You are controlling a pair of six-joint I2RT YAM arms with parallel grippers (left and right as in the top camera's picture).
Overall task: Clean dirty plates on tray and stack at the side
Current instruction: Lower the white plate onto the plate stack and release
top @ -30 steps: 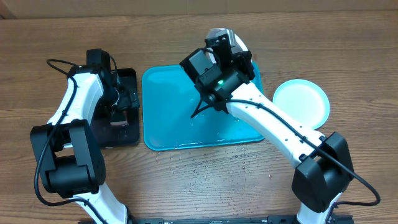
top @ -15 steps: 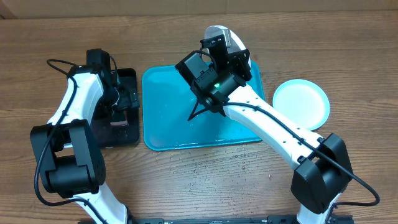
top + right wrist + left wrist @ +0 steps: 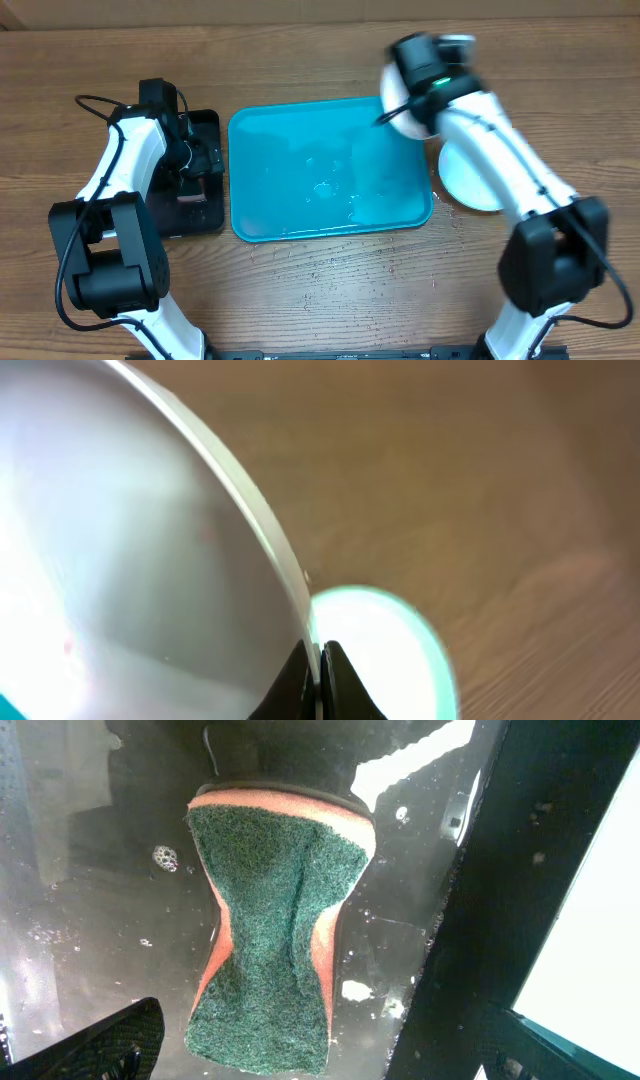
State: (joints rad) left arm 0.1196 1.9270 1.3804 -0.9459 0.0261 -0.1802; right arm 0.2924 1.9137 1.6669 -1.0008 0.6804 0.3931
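Observation:
My right gripper (image 3: pixel 412 88) is shut on the rim of the white plate (image 3: pixel 398 112) and holds it tilted in the air over the far right corner of the turquoise tray (image 3: pixel 330 175). In the right wrist view the fingers (image 3: pixel 318 660) pinch the white plate's edge (image 3: pixel 130 540), with faint red specks on its face. The pale blue plate (image 3: pixel 462 182) lies on the table right of the tray, below the held plate (image 3: pixel 385 650). The pale yellow plate is out of view. My left gripper (image 3: pixel 197 165) is open.
The left gripper's fingers (image 3: pixel 310 1055) hang either side of a green and orange sponge (image 3: pixel 275 920) lying on the wet black tray (image 3: pixel 205 215) left of the turquoise tray. Water drops lie on the turquoise tray and on the wooden table in front of it.
My right arm has swung right and back with the white plate, from over the tray's far right part to its right corner, near the pale blue plate. The left arm has not moved.

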